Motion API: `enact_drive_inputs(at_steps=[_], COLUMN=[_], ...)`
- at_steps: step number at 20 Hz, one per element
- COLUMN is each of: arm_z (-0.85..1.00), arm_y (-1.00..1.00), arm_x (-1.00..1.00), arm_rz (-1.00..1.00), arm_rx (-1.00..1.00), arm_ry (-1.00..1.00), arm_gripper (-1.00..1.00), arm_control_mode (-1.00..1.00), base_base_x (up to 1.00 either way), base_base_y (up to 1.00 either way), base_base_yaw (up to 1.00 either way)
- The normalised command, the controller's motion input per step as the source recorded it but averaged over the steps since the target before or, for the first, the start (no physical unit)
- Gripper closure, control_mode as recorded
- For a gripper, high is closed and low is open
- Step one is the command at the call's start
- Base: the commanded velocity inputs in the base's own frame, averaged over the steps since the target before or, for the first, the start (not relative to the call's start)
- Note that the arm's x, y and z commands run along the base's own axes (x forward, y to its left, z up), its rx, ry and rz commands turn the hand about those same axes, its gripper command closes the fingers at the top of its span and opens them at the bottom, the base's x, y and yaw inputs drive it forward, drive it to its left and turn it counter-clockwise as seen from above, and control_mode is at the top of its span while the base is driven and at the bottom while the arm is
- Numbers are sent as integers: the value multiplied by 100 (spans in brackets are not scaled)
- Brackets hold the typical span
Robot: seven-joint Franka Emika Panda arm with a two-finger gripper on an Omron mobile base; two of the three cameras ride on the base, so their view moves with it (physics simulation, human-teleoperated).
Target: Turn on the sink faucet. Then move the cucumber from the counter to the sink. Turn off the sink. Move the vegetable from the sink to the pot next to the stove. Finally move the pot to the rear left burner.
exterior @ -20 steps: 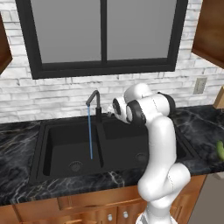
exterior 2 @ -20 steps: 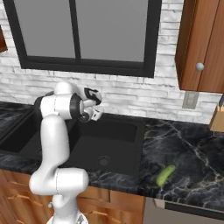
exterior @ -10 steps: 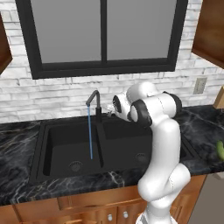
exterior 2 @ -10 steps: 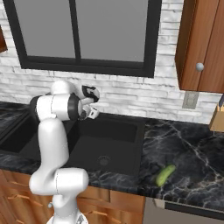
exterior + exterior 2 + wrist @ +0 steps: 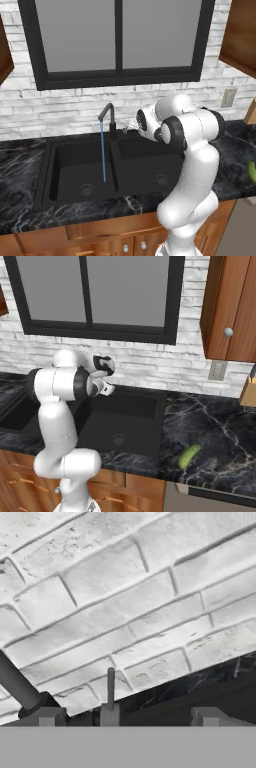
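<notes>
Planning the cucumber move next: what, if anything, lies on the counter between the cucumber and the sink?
Nothing visible does. The cucumber lies on bare black counter to the right of the sink, with open marble between them. The open hand is up by the faucet, off that path.

Black gooseneck sink faucet (image 5: 109, 119) stands behind the divider of the black double-basin sink (image 5: 65, 172), a thin blue stream falling into the left basin. Yellowish-green cucumber (image 5: 189, 455) lies on the veined black counter (image 5: 220, 456), right of the sink, near the front edge.
</notes>
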Motion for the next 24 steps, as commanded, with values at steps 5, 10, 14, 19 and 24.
enact_drive_inputs(at_steps=[5,10,14,19,24], arm_z=[36,49,54,60,70], arm_y=[-6,-2,0,-1,-5], arm_x=[-76,-71,-59,-56,-39], arm_rz=[-12,-10,-5,-2,-1], arm_rx=[0,0,-2,-3,-2], arm_ry=[-4,0,9,18,25], arm_gripper=[-100,-100,-100,-100,-100], arm_control_mode=[-100,-100,-100,-100,-100], base_base_x=[0,0,0,0,0], base_base_y=[0,0,0,0,0], base_base_yaw=[0,0,0,0,0])
